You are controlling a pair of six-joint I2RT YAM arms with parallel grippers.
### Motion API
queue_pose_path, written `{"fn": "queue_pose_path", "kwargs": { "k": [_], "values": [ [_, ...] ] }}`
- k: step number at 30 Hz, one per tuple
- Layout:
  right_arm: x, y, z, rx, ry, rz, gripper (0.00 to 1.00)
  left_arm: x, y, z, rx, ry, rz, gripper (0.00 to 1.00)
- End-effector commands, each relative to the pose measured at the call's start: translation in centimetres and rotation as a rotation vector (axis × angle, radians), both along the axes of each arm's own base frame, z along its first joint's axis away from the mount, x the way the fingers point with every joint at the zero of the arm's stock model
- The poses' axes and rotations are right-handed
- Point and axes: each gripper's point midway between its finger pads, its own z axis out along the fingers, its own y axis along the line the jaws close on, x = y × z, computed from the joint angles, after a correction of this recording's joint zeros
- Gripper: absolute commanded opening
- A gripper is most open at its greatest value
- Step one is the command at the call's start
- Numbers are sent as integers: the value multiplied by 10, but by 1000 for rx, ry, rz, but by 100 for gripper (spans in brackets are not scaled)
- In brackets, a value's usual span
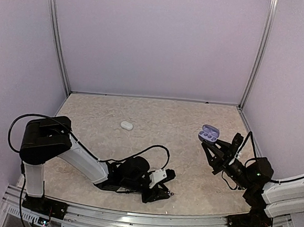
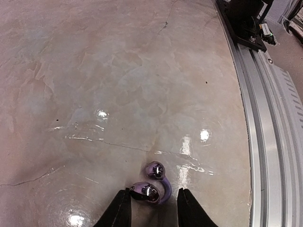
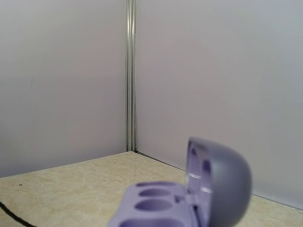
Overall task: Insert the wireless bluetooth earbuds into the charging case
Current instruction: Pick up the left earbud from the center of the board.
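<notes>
As I report from both arms over the table, reference: the white case lying shut on it.
Left gripper: low at the table surface, nearer my bases than the white case and to its right.
Left fingers: partly closed, one either side of the purple earbuds. One finger looks to be in contact. I cannot tell whether the other touches, so I cannot tell if I have a grip.
Earbuds: two glossy purple rounded shapes, touching each other, resting on the table. The nearer one sits between my fingertips and the other just beyond them. I cannot tell whether they are one piece or two.
Right gripper: closed on the charging case, well to the right of the white case and about level with it.
Charging case: purple, lid raised, hollows facing up, blurred in my right wrist view.
</notes>
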Motion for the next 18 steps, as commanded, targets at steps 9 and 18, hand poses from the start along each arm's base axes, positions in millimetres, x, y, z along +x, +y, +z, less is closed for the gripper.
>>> {"fn": "queue_pose_path", "kwargs": {
  "k": [9,18],
  "values": [
    [2,-5,-4,-14,1,-23,0,9,-1,-13,18,-5,4,25],
    [4,-3,-6,-28,-5,-29,0,7,2,3,16,-3,1,14]
  ]
}}
